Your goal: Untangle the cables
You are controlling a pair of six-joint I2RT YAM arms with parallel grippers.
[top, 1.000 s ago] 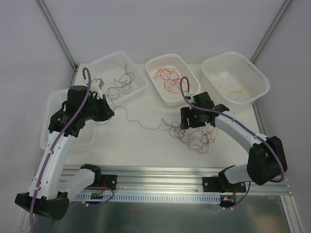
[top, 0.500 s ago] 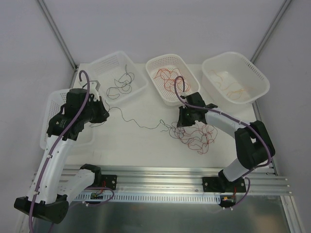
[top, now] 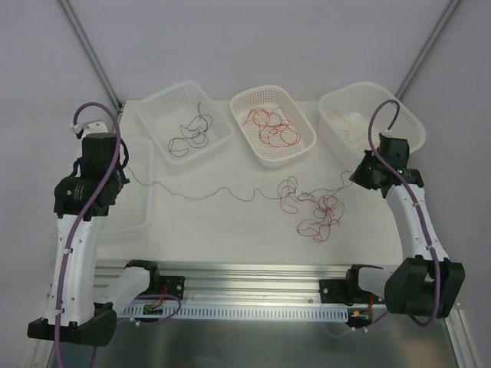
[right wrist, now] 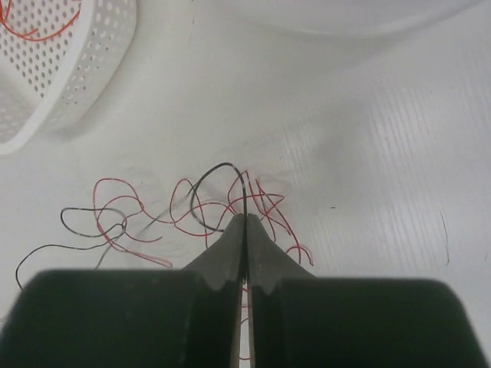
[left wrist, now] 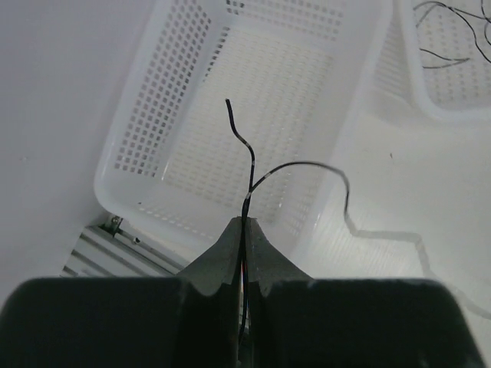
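Four white baskets ring the table (top: 230, 234). The far-left basket (left wrist: 138, 130) looks empty. The next basket (top: 165, 96) holds black cables, the middle basket (top: 265, 90) holds red ones, and the far-right basket (top: 360, 88) holds pale orange ones.

Both arms are spread wide. The left gripper (left wrist: 246, 222) hangs over the empty basket, its jaws clamped tight on a black cable (left wrist: 251, 162) just short of its free end. The right gripper (right wrist: 245, 218) is clenched too, nipping a dark strand (right wrist: 222, 165) that arcs up from the knot. I can't tell whether it's the far end of the same cable.

Between them, right of centre on the table, lies the tangle (top: 316, 211) of red loops with some black. The black cable runs out of it across the table toward the left gripper.

This stuff looks nearly weightless and hair-thin. It's limp, but springy enough to hold its curls, so I'd expect the loops to snag each other and drag the whole clump along. The strands are likely slick in the pads, and a hard tug could kink one. The best hold is probably near a free end, one strand at a time, with the rest pinned.
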